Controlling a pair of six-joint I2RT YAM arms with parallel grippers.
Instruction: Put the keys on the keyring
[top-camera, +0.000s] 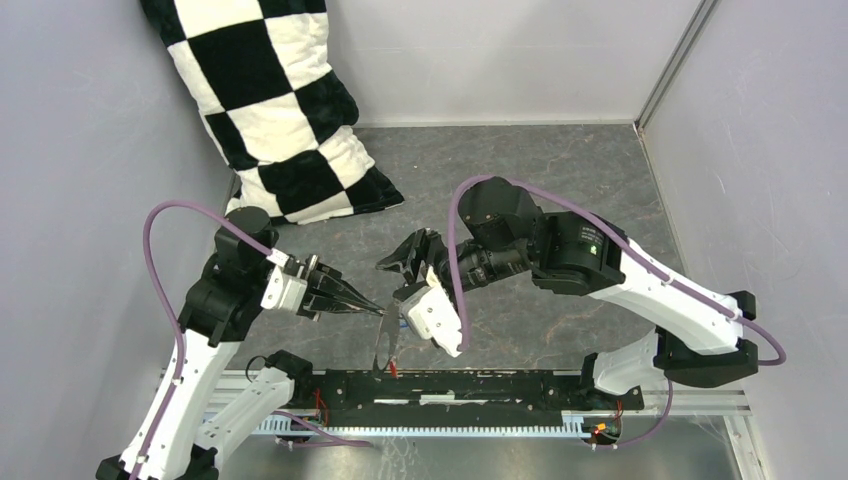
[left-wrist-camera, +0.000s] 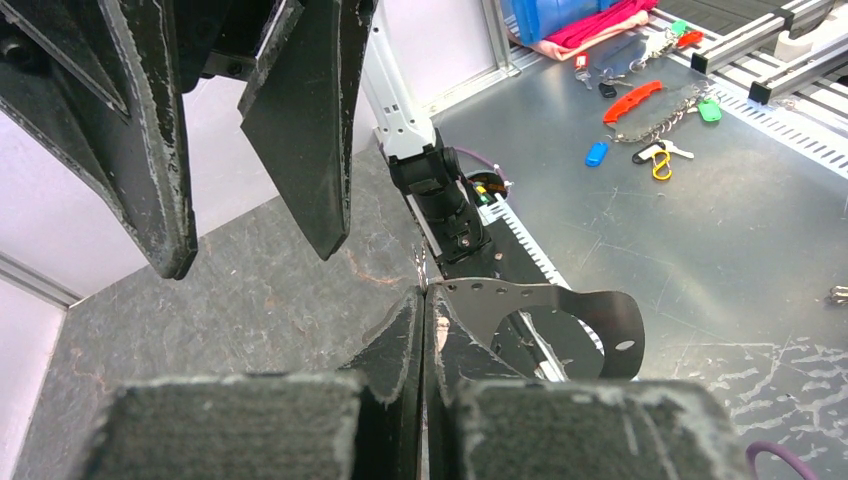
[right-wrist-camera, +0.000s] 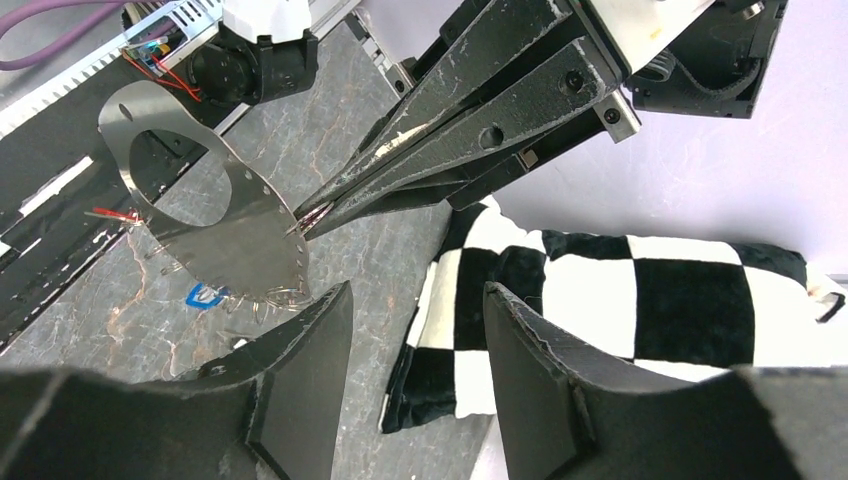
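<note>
The keyring (right-wrist-camera: 215, 225) shows as a flat grey metal piece with a large oval opening and a row of small holes along one edge. My left gripper (left-wrist-camera: 425, 293) is shut on that edge and holds the keyring (left-wrist-camera: 560, 298) above the table, in front of the arm bases (top-camera: 385, 340). A red key (right-wrist-camera: 115, 215) and a blue key tag (right-wrist-camera: 205, 295) with thin wire loops sit by its lower edge. I cannot tell whether they hang from it. The dark key is not visible. My right gripper (right-wrist-camera: 415, 290) is open and empty, just beyond the keyring (top-camera: 397, 268).
A black-and-white checkered pillow (top-camera: 270, 100) leans at the back left. Grey walls close in the table on three sides. A black rail (top-camera: 470, 385) runs along the near edge. Outside the table, a metal surface holds other keys and an orange-red handle on a clear plate (left-wrist-camera: 632, 100).
</note>
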